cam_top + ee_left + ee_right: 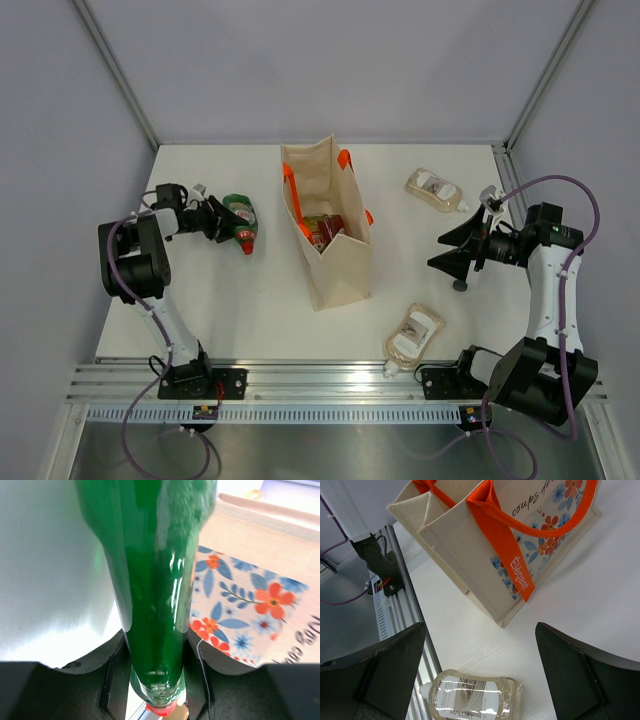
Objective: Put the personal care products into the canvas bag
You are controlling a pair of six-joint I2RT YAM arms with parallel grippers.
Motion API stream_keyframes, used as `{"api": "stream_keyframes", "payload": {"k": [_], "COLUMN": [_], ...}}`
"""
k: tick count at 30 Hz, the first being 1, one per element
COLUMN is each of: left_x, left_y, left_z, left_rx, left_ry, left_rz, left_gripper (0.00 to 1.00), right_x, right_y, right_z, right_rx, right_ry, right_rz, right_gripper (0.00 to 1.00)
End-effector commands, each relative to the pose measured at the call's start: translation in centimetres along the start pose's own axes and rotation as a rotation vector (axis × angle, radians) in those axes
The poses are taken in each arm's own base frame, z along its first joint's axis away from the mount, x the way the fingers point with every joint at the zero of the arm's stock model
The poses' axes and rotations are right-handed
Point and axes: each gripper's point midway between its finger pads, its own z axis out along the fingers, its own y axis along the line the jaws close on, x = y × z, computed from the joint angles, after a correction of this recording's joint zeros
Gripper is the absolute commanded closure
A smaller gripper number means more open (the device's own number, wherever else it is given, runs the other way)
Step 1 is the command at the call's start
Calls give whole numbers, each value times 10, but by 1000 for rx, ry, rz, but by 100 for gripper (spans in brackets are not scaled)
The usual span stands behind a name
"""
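The left gripper [222, 222] is clamped narrow on a translucent green plastic squeeze bottle [240, 223]. The bottle is held just above the white tabletop [250, 300], left of the bag, its red screw cap [247, 247] pointing toward the near edge. From the left wrist, the dark fingers [114, 680] press both flanks of the bottle's green body, with the cap low between them; the bag's flowered side fills the right of that view.

The upright beige canvas tote bag [335, 275] with bright orange handles [346, 160] stands mid-table with its mouth open. Something red [328, 229] shows inside, though what it is cannot be told from above.

The right gripper [452, 250] hovers to the right of the bag, jaws spread wide and holding nothing. Its wrist view looks down between the two black fingers [385, 660] at a clear beige refill pouch [470, 700] lying flat near the front rail, just beyond the bag's near corner. A second clear beige pouch [435, 190] lies at the far right of the table, well apart from the first.
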Motion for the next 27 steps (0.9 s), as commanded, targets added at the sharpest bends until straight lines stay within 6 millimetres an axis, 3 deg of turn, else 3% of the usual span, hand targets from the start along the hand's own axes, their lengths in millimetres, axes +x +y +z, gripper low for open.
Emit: {"api": "stream_keyframes", "payload": {"k": [1,8,11,17,20,27], "left_x": [-1,5,5,9,10,19], "left_y": [-64,-72,-84,-126,-137,-185], "left_z": [-31,-42,-50,-75,-84,-113], "left_rx": [208,270,305,378,384,491], "left_ry": [-16,-33,-60,-149,-201,-273], "left_rz": [170,175,198,244,214,177], "left_gripper": [100,100,100,100,100,100], "right_x": [-15,-14,-14,-14,-15,-15], "right_y": [3,3,2,2,2,3], "right_z": [-1,-2,-2,-1,-1,-1], "right_rx": [-15,-15,-15,-17,-18,-20], "right_ry": [-38,-37,-37,-38,-39,-40], "right_rz": [-50,-47,-47,-40,-44,-43], "right_gripper": [1,1,0,1,1,1]}}
